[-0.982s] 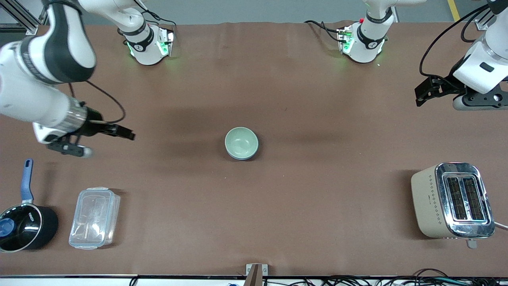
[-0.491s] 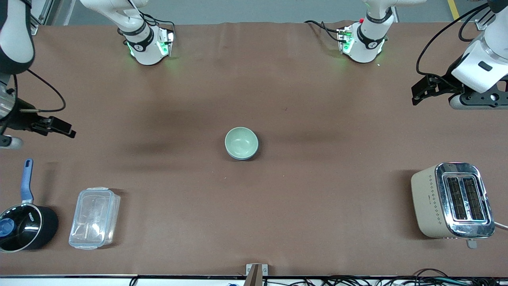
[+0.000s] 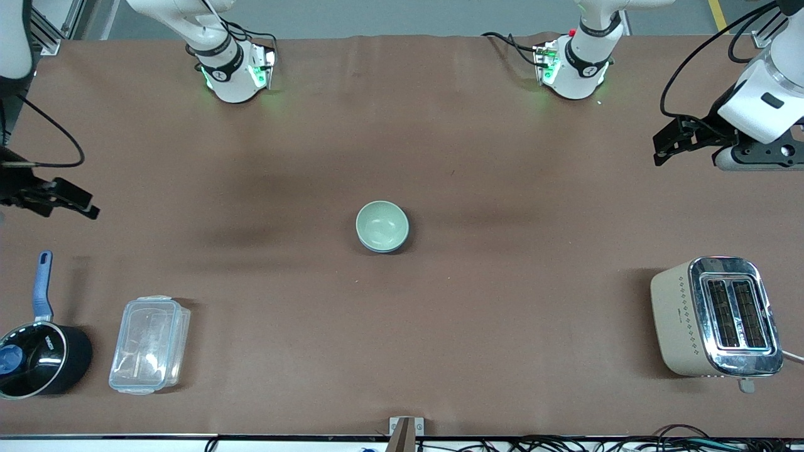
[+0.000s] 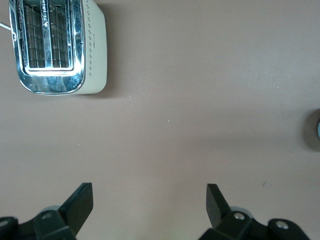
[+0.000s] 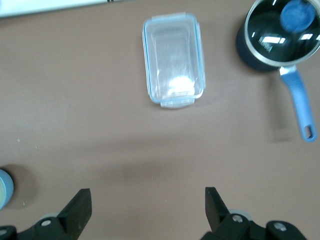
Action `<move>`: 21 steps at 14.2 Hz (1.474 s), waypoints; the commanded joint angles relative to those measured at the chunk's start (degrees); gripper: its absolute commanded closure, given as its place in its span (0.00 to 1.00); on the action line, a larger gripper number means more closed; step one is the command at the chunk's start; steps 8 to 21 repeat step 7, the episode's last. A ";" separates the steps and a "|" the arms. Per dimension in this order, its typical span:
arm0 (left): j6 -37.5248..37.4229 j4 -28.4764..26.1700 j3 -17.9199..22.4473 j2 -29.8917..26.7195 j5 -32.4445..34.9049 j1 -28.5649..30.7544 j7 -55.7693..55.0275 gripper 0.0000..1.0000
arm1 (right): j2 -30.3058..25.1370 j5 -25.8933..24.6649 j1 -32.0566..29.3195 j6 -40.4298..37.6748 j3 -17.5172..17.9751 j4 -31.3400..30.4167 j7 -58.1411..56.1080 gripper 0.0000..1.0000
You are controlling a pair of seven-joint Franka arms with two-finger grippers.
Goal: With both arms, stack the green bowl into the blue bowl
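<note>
1. The green bowl (image 3: 382,225) sits nested inside the blue bowl (image 3: 391,247) at the middle of the worktop (image 3: 502,301); only a thin blue rim shows under it.
2. The left gripper (image 4: 149,205) hangs in the air over bare worktop at the left arm's end, its fingers spread wide apart and holding nothing.
3. The right gripper (image 5: 148,208) is raised over bare worktop at the right arm's end, fingers likewise wide apart and empty.
4. A toaster (image 3: 716,317) stands near the front camera at the left arm's end.
5. A clear container (image 3: 149,344) lies just beside a black saucepan (image 3: 39,358) at the right arm's end.
</note>
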 commanded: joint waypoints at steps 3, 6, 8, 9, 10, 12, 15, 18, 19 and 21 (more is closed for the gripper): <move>-1.02 1.27 -0.09 0.41 -1.00 0.34 0.94 0.00 | 0.98 -1.30 -2.00 -7.74 0.64 8.12 -1.44 0.00; -1.02 1.27 -0.09 0.41 -1.09 0.34 0.94 0.00 | 0.55 -2.09 -1.83 -10.28 0.64 7.60 -2.85 0.00; -1.02 1.27 -0.09 0.41 -1.17 0.34 0.94 0.00 | 0.55 -3.14 -1.74 -10.29 0.98 7.42 -2.67 0.00; -1.02 1.27 -0.09 0.41 -1.17 0.34 0.94 0.00 | 0.55 -3.14 -1.74 -10.29 0.98 7.42 -2.67 0.00; -1.02 1.27 -0.09 0.41 -1.17 0.34 0.94 0.00 | 0.55 -3.14 -1.74 -10.29 0.98 7.42 -2.67 0.00; -1.02 1.27 -0.09 0.41 -1.17 0.34 0.94 0.00 | 0.55 -3.14 -1.74 -10.29 0.98 7.42 -2.67 0.00; -1.02 1.27 -0.09 0.41 -1.17 0.34 0.94 0.00 | 0.55 -3.14 -1.74 -10.29 0.98 7.42 -2.67 0.00; -1.02 1.27 -0.09 0.41 -1.17 0.34 0.94 0.00 | 0.55 -3.14 -1.74 -10.29 0.98 7.42 -2.67 0.00; -1.02 1.27 -0.09 0.41 -1.17 0.34 0.94 0.00 | 0.55 -3.14 -1.74 -10.29 0.98 7.42 -2.67 0.00; -1.02 1.27 -0.09 0.41 -1.17 0.34 0.94 0.00 | 0.55 -3.14 -1.74 -10.29 0.98 7.42 -2.67 0.00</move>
